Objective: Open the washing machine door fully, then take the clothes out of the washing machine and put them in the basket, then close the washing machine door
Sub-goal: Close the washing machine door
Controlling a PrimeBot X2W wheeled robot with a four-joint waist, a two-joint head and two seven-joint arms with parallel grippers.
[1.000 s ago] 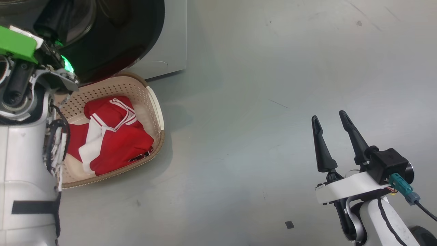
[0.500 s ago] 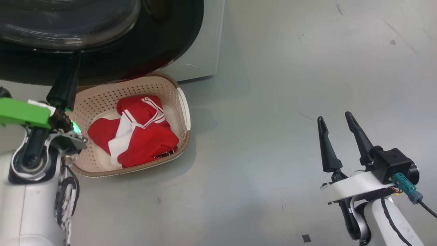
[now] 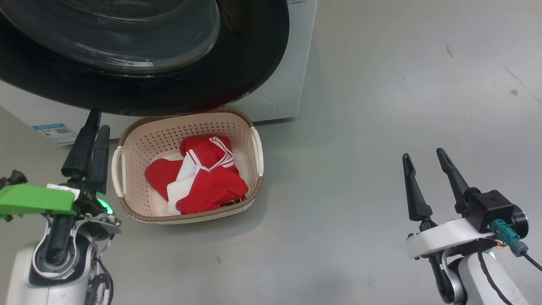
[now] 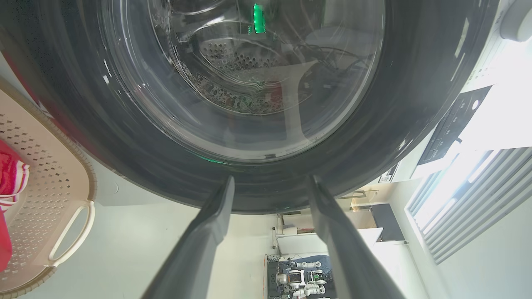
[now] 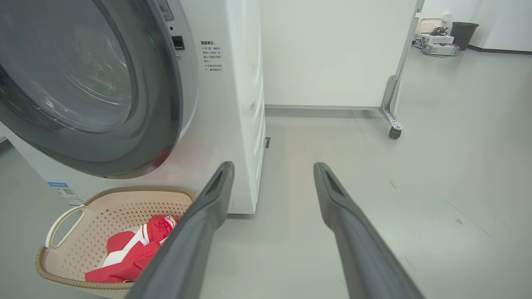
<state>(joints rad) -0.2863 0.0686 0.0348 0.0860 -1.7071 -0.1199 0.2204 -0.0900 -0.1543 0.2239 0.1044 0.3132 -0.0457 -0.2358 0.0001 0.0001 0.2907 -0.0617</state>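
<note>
The washing machine door is a glossy black ring around a clear glass bowl, standing ajar, a little out from the white washing machine. Just below it on the floor stands the cream basket, with the red and white clothes heaped inside. My left gripper is left of the basket, pointing up at the door's lower rim. In the left wrist view its fingers stand apart with nothing between them. My right gripper hangs open over bare floor, far right of the basket.
A blue label sticker sits low on the machine's front. A white partition on a caster stands behind to the right, with a dark bin far off. Grey floor stretches right of the machine.
The head camera has shifted, so machine and basket sit further right in its view. My left gripper's fingers have parted and come away from the door's rim. The right gripper is unchanged.
</note>
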